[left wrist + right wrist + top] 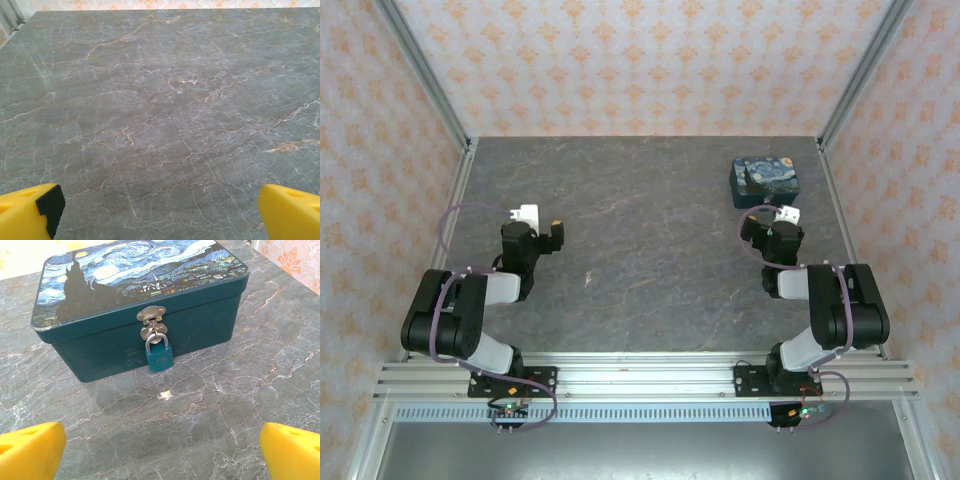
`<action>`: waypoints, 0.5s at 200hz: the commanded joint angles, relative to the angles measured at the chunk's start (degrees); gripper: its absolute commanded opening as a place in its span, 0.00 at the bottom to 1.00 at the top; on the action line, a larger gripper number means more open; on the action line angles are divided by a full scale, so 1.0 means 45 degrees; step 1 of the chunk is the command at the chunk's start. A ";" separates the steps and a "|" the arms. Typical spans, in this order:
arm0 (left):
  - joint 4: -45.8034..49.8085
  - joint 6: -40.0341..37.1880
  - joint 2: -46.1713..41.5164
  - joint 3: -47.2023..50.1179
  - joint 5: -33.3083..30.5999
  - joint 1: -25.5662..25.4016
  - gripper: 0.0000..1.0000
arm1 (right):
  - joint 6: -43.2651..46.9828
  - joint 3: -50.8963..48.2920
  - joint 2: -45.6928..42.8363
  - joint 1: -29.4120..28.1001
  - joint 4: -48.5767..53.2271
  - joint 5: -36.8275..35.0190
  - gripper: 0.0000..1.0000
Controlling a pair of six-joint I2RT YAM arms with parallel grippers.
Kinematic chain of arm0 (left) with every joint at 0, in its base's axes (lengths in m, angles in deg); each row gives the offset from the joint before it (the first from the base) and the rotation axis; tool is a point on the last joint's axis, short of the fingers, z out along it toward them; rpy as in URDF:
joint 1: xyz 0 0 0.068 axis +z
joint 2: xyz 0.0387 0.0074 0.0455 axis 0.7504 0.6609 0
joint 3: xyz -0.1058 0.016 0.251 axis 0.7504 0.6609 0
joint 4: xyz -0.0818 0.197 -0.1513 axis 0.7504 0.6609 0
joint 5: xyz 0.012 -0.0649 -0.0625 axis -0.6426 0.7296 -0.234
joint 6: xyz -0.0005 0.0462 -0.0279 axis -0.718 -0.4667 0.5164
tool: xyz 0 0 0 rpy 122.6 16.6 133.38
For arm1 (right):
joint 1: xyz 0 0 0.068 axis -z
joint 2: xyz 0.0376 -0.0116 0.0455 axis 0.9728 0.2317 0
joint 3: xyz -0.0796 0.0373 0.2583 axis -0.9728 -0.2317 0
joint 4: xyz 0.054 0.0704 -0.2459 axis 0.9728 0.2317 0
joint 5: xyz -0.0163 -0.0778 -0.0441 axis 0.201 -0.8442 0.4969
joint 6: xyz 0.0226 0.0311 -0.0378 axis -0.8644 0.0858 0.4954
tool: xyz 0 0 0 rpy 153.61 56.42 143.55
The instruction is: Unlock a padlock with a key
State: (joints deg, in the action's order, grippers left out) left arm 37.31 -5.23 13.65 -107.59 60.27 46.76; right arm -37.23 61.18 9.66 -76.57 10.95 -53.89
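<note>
A dark-teal rectangular tin box (pixel 100 352) with a swirling starry-night lid sits at the far right of the grey marbled bench (pixel 650 200). In the top view it lies near the right claw (pixel 770 216), at its 12 o'clock.

The thing to be opened is the small teal padlock (pixel 160 358). It hangs by its silver shackle from the metal hasp (pixel 151 314) at the middle of the box's front wall. In the right wrist view the padlock is dead ahead at 12 o'clock, between the two yellow fingertips (pixel 32 450). These stand wide apart and hold nothing.

The padlock's long axis is upright, shackle at the top and body low against the wall, close to the bench. Whether it touches the bench I cannot tell. The box's long axis runs roughly from 8 to 2 o'clock in that view, so the front wall is turned slightly away on the right.

The left claw (pixel 542 224) is also spread wide and empty over bare bench, well apart from the box at about its 9 o'clock.

A tiny speck (pixel 587 281) lies mid-bench, nearer the left arm. It may be the key, but it is too small to tell.

The right arm looks much better placed to steady the padlock.
</note>
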 commanded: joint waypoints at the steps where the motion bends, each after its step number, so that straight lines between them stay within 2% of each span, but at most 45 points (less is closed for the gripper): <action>1: -0.0152 -0.0161 -0.0009 -0.0224 -0.0143 0.0030 1.00 | 0.0239 0.0150 -0.0066 -0.0066 -0.0158 0.0062 0.99; 100: 0.0126 0.0129 0.0033 -0.0410 -0.0407 0.0191 1.00 | 0.0201 0.0205 -0.0046 -0.0015 -0.0072 0.0150 0.99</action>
State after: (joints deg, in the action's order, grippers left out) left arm 37.42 -5.04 13.65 -107.90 60.01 46.91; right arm -36.86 61.18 9.66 -76.57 11.02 -53.67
